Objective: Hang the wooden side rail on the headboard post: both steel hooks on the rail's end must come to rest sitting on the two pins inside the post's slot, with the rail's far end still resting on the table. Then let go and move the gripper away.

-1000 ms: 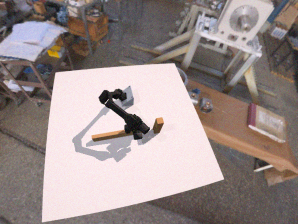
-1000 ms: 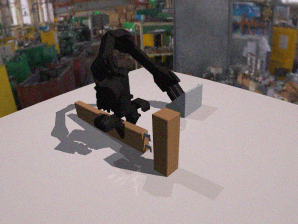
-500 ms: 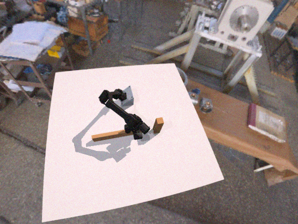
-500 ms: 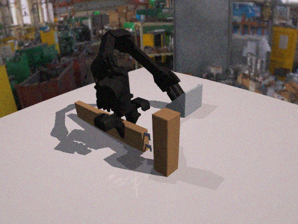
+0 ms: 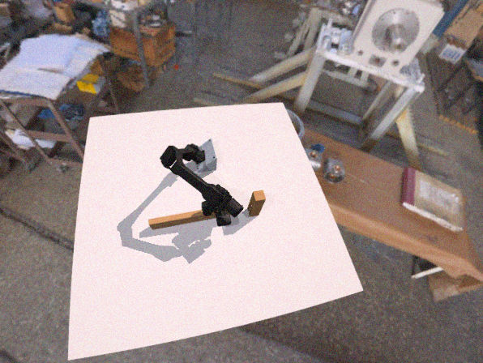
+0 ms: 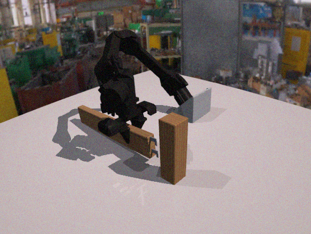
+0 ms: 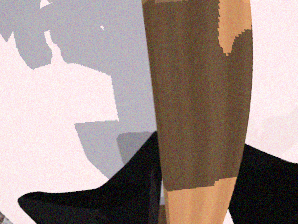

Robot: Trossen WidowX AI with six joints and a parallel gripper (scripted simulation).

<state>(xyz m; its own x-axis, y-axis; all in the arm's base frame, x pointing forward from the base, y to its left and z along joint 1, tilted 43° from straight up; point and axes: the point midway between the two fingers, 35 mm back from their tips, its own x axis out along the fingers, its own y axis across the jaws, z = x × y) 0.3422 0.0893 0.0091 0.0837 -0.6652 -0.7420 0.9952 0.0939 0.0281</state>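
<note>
Currently gripper [image 6: 124, 127] is clamped on the wooden side rail [image 6: 112, 128], hook end raised just left of the headboard post [image 6: 173, 146]. Risk: steel hooks [image 6: 154, 146] strike the post face or miss the unseen pins if misaligned.

Rail [image 6: 115, 130] on table [image 6: 235, 183] — hooks [image 6: 153, 146] beside post [image 6: 173, 147].

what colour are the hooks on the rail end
Grey steel hooks on the tan wooden rail, clearest in the exterior view.
</note>
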